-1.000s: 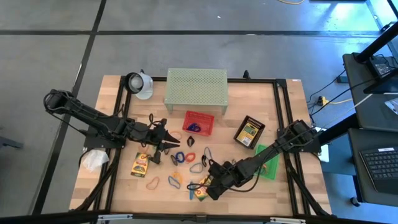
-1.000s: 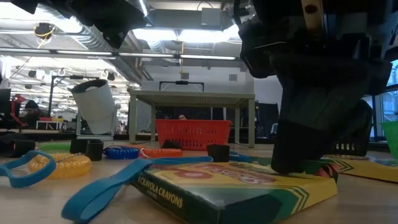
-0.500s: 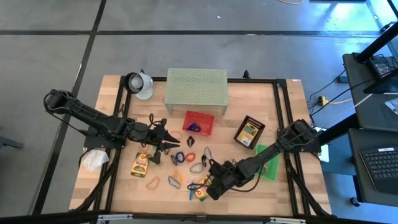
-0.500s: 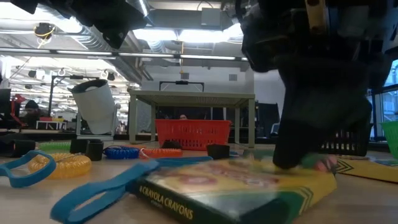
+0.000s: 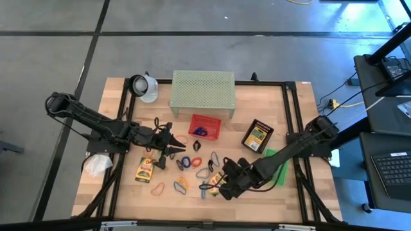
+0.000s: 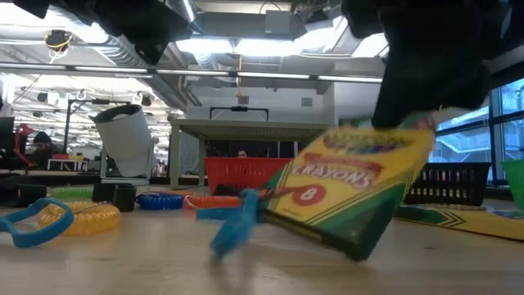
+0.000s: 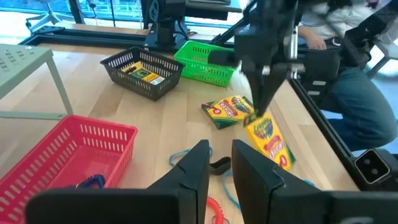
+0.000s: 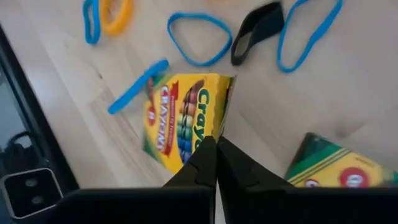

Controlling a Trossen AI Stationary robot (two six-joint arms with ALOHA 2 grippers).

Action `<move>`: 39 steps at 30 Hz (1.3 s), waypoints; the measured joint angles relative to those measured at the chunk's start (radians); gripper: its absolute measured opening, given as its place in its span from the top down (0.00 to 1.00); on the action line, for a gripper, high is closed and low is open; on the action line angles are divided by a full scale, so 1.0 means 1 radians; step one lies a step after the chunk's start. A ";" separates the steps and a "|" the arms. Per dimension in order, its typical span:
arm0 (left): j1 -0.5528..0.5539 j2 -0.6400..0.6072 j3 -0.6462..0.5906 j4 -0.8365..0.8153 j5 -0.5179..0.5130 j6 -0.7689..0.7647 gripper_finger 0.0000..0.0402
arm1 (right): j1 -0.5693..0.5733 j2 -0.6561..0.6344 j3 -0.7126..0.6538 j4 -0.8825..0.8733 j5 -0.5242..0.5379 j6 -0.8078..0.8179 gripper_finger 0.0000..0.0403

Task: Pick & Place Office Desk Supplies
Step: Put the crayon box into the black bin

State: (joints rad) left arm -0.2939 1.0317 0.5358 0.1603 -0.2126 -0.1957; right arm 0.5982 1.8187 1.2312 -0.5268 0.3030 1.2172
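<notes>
One crayon box (image 6: 352, 188) now lifted, tilted.

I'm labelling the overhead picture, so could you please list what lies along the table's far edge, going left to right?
White cup → pale green perforated shelf → red basket → black basket.

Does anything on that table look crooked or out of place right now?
Yes: one crayon box hangs tilted near the front edge, pinched at its top corner by the right claw, its low corner just above the wood. A blue loop lies at its lower end. Other boxes lie flat.
</notes>
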 joint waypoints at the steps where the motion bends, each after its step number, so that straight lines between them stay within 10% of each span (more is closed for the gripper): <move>1: 0.000 0.000 0.000 -0.002 -0.002 0.000 0.85 | 0.001 -0.011 0.000 -0.010 0.011 0.003 1.00; 39: 0.000 0.000 0.000 -0.008 -0.003 0.000 0.85 | -0.026 -0.406 0.001 -0.745 0.239 0.199 1.00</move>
State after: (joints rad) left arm -0.2935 1.0321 0.5358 0.1528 -0.2153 -0.1957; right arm 0.5725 1.4127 1.2324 -1.2722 0.5419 1.4160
